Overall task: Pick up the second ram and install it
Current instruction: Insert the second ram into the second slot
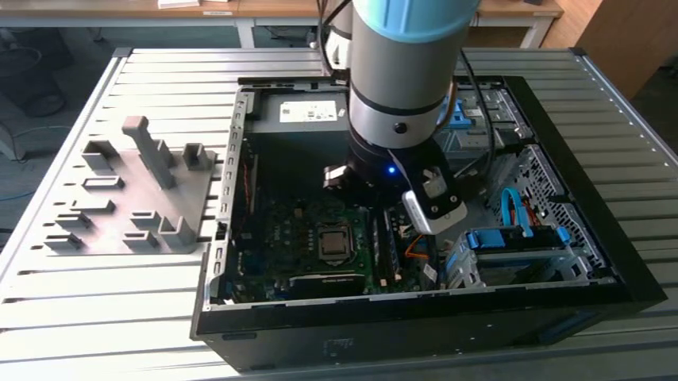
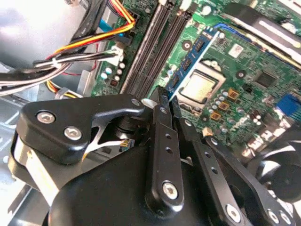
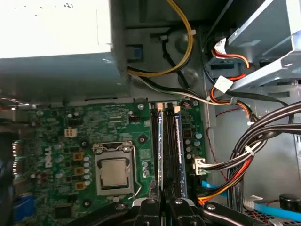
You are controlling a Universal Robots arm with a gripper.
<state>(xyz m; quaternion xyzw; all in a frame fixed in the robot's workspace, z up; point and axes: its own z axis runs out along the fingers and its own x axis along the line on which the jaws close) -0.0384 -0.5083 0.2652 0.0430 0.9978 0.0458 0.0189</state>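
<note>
Right, we have the second ram (image 2: 194, 57) standing in the motherboard (image 3: 56, 123) slot nearest the CPU socket (image 3: 114, 172), on the board's cable-side edge. The gripper (image 3: 162, 203) is nearly closed and pinches the stick's end. We judge we're in the seating step, which calls for square alignment and an even downward press.

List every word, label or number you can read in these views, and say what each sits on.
No text reads reliably.
On the power supply, a white label: print too small.
On the motherboard, pale printed markings: blurred.
On the motherboard in the second wrist view, a white sticker: too small.
</note>
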